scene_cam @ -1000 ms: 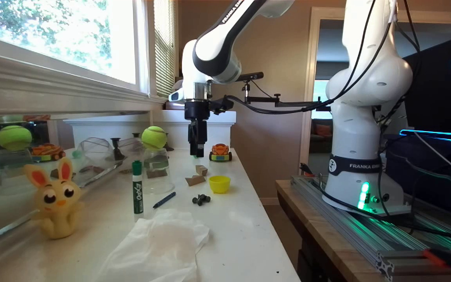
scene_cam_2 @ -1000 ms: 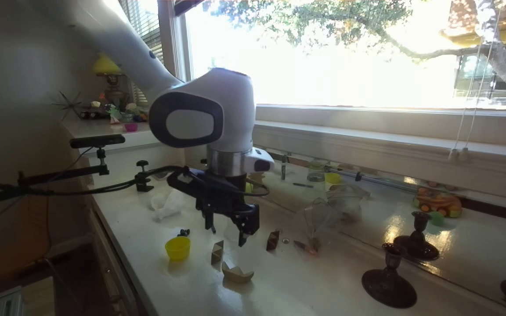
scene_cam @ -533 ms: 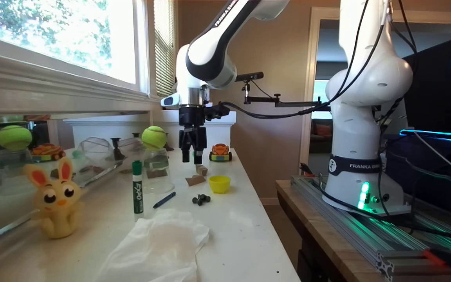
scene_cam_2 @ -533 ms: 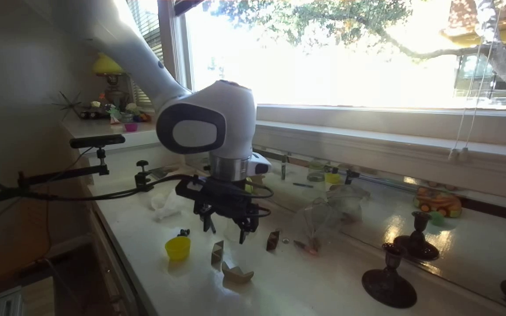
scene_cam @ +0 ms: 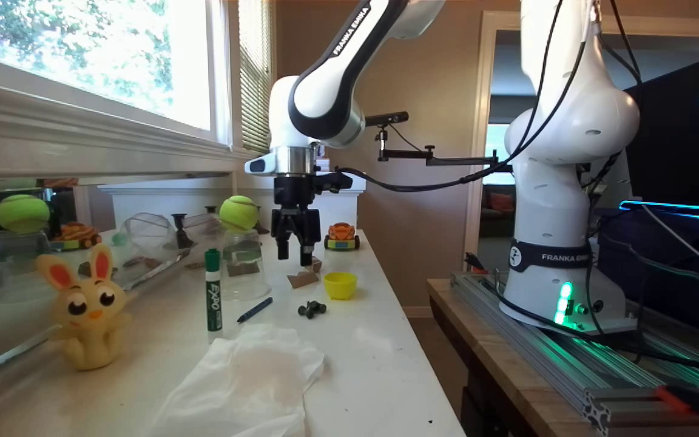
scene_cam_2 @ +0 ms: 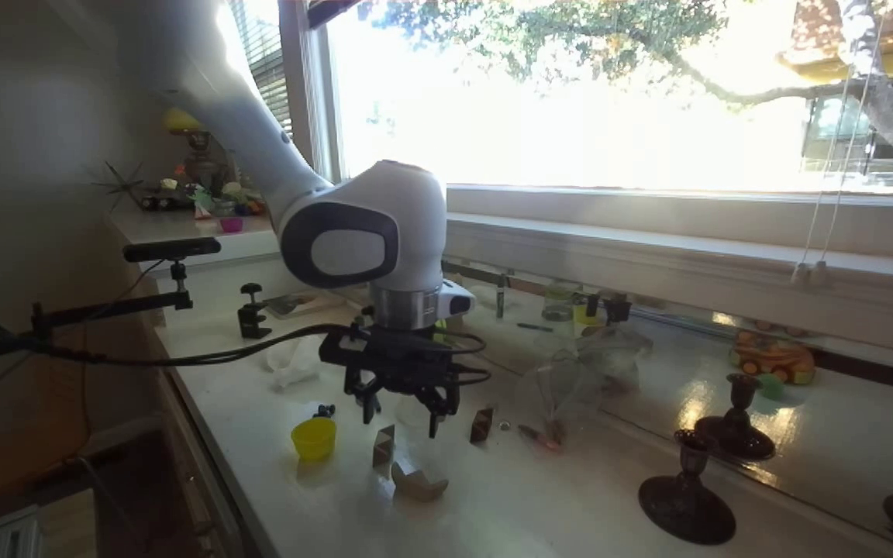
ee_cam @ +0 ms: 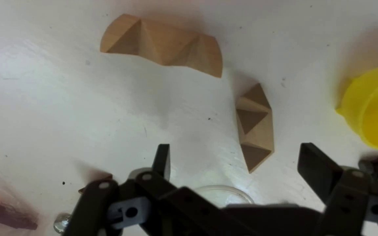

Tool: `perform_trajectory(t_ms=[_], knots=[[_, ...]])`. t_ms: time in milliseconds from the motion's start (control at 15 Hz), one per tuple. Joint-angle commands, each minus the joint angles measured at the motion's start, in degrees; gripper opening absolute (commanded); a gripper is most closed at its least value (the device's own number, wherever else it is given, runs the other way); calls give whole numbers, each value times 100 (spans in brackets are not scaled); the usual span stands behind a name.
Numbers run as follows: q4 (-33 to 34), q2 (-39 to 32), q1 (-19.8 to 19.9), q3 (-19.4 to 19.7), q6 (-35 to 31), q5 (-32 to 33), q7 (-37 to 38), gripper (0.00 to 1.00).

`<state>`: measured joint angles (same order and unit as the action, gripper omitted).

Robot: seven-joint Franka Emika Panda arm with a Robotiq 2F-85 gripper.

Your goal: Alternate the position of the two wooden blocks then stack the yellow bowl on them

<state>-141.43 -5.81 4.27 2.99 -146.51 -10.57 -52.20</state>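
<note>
Two brown wooden blocks lie apart on the white counter. The curved, notched block (ee_cam: 162, 42) is at the top of the wrist view, also an exterior view's nearer curved block (scene_cam_2: 419, 483). The narrow faceted block (ee_cam: 258, 127) lies lower right of it, on its own base; in an exterior view this faceted block (scene_cam_2: 384, 446) stands between the curved one and the yellow bowl (scene_cam_2: 313, 438). Upright, the yellow bowl (ee_cam: 356, 101) sits to the right in the wrist view. My gripper (ee_cam: 237, 160) hangs open above the counter, its fingertips either side of the faceted block's lower end, holding nothing.
A clear glass (scene_cam: 246, 285) topped by a tennis ball (scene_cam: 239, 213) stands close to the gripper. Around lie a black toy (scene_cam: 312, 309), a blue crayon (scene_cam: 255, 309), a green marker (scene_cam: 213, 294), another brown block (scene_cam_2: 481, 425) and a dark candle holder (scene_cam_2: 687, 496).
My gripper has come down toward the counter and turned, so both fingers now show apart in both exterior views. Blocks and bowl stay where they were.
</note>
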Motion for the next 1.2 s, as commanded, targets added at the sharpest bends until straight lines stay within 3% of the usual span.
perform_trajectory(t_ms=[0, 467, 1133], knots=[[-51, -18, 39, -29, -111, 476, 31, 100], [-168, 79, 42, -35, -85, 771, 56, 100], [-315, 171, 13, -182, -185, 506, 54, 100]])
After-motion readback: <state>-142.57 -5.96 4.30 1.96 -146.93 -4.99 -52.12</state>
